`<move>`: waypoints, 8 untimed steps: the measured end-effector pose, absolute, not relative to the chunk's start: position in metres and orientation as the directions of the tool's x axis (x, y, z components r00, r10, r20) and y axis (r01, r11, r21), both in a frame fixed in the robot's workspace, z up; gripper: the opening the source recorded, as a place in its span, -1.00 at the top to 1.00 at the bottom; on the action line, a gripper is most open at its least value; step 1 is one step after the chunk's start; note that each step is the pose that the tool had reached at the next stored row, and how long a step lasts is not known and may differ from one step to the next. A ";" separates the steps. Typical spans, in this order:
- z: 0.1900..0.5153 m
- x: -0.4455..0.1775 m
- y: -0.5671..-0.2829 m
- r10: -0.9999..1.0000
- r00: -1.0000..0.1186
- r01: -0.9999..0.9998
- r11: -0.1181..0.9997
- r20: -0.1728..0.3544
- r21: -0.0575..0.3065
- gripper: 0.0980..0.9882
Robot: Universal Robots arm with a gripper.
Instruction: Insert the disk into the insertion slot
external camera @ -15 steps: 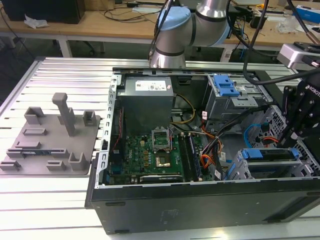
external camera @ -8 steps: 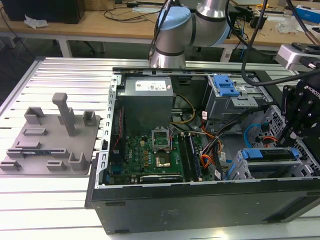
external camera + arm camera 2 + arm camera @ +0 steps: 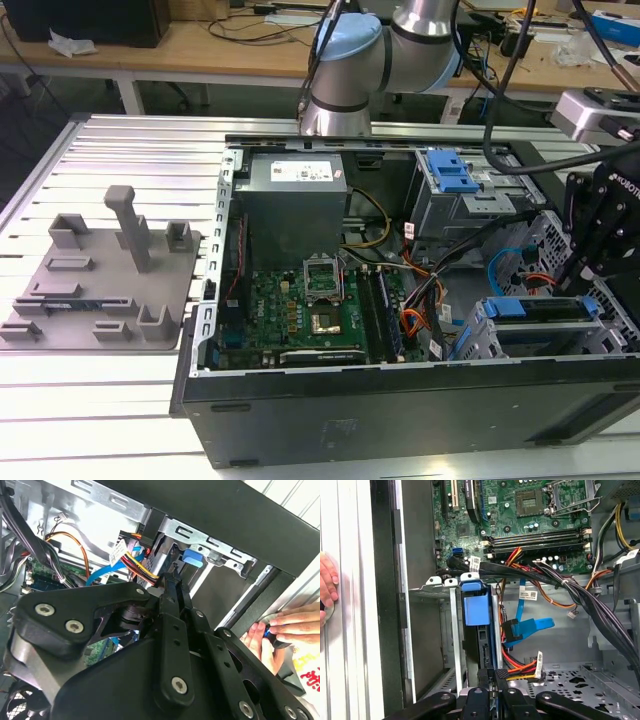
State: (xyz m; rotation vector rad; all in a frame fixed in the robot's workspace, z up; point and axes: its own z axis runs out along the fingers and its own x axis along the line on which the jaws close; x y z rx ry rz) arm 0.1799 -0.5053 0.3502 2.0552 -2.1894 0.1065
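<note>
Table: ribbed metal table (image 3: 90,410) with an open black computer case (image 3: 400,405) lying on it.
Fixture: grey moulded plate (image 3: 100,285) with pegs, on the table at the exterior view's left, well apart from the case.
Insertion slot: grey sheet-metal cage (image 3: 476,335) in the near corner of the case, at the exterior view's right.
Disk: sits in that cage, its blue carrier (image 3: 520,307) showing along the top; in the first wrist view the blue end (image 3: 476,605) stands between the cage rails.
Gripper: black gripper (image 3: 578,282) reaches down to the disk's end. In both wrist views its fingers (image 3: 488,680) (image 3: 175,587) are pinched tight on the disk's thin edge.
Hand: a person's hand (image 3: 292,625) (image 3: 326,587) rests outside the case wall.
Motherboard: green board (image 3: 300,305) mid-case, with wire bundles beside it.
Further back: grey power supply (image 3: 295,205) and a taller silver cage with a blue clip (image 3: 450,175).
Arm: silver-and-blue joints (image 3: 380,50) above the case's far side.
</note>
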 end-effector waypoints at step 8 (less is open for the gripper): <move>0.347 0.180 -0.507 -0.987 -0.059 -0.997 0.066 0.148 0.042 0.85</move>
